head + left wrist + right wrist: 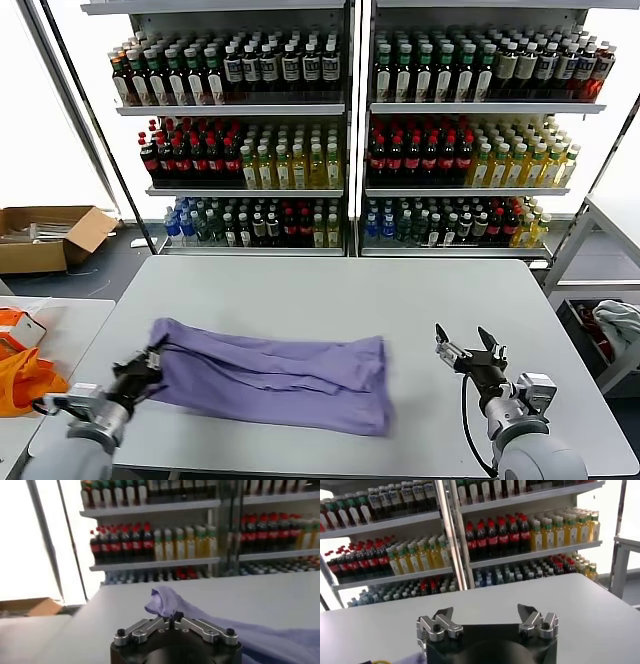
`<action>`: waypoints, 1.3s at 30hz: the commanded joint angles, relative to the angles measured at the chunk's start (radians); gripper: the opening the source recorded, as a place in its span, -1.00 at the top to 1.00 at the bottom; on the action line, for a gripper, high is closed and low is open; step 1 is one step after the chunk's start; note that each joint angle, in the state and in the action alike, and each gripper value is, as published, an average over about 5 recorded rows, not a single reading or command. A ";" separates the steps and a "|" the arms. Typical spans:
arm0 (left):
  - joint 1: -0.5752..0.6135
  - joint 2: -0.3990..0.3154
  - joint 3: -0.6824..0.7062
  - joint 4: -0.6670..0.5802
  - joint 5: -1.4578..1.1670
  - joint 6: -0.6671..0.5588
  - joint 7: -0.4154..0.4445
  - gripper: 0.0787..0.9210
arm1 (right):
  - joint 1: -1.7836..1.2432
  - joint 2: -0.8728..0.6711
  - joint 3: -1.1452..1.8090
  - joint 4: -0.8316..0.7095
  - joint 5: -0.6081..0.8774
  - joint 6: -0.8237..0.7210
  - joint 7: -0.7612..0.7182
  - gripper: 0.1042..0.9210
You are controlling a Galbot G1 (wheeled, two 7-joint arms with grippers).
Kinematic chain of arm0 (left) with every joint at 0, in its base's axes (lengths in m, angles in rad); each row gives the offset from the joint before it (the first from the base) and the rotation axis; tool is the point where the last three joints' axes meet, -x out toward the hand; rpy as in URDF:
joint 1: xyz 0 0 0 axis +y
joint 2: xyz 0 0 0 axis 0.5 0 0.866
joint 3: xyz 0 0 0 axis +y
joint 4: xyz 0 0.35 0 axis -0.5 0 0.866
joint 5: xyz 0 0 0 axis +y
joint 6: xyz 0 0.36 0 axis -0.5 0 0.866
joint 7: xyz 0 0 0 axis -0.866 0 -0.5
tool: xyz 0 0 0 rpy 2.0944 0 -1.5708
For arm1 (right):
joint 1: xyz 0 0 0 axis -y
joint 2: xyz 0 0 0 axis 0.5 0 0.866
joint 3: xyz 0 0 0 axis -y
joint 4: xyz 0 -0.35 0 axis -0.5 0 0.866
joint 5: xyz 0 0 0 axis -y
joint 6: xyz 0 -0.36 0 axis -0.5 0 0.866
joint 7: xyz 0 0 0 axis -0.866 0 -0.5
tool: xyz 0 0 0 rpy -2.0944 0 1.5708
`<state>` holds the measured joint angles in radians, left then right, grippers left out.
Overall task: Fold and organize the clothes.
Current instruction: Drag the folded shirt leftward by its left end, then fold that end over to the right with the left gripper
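step: mid-fold | left gripper [150,362] jaws pinch T-shirt [275,378] edge | right gripper [470,350] jaws wide, empty | next: carry edge across

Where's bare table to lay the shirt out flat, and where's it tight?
Free: the wide strip of table between the T-shirt and the far edge by the shelves, and the patch between the shirt and the open right gripper. Tight: the near left corner, where the left gripper is shut on the shirt's edge.
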<state>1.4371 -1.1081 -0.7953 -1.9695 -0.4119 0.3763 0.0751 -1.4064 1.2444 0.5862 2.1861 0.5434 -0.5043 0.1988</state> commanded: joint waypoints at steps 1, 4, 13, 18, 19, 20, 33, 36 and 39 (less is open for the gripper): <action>-0.066 0.265 -0.282 0.129 -0.135 0.002 0.004 0.95 | 0.016 -0.001 -0.005 -0.005 0.002 0.000 0.001 -0.76; -0.051 0.249 -0.260 0.101 -0.113 0.004 0.009 0.95 | 0.013 -0.001 -0.006 -0.003 0.001 -0.001 0.002 -0.76; 0.049 0.035 -0.021 -0.082 0.019 0.008 0.019 0.95 | -0.005 -0.015 -0.018 0.033 -0.027 0.000 0.001 -0.76; 0.040 -0.092 0.172 -0.157 0.092 0.032 0.009 0.95 | -0.024 -0.011 -0.033 0.057 -0.050 0.000 -0.002 -0.76; 0.032 -0.106 0.203 -0.161 0.105 0.037 0.006 0.95 | -0.029 -0.008 -0.035 0.058 -0.054 0.000 -0.003 -0.76; 0.024 -0.117 0.230 -0.162 0.118 0.042 0.004 0.95 | -0.033 -0.004 -0.035 0.059 -0.057 0.001 -0.003 -0.76; -0.046 -0.164 0.392 -0.110 0.185 0.075 -0.027 0.95 | -0.087 0.025 -0.031 0.081 -0.086 0.012 -0.003 -0.76; -0.068 -0.163 0.405 -0.102 0.183 0.084 -0.029 0.95 | -0.095 0.034 -0.032 0.088 -0.095 0.012 -0.001 -0.76; -0.082 -0.160 0.415 -0.094 0.181 0.086 -0.029 0.95 | -0.105 0.045 -0.035 0.095 -0.107 0.011 0.000 -0.76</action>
<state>1.4010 -1.2302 -0.4947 -2.0606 -0.2658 0.4480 0.0505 -1.4908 1.2784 0.5544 2.2713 0.4569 -0.4928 0.1977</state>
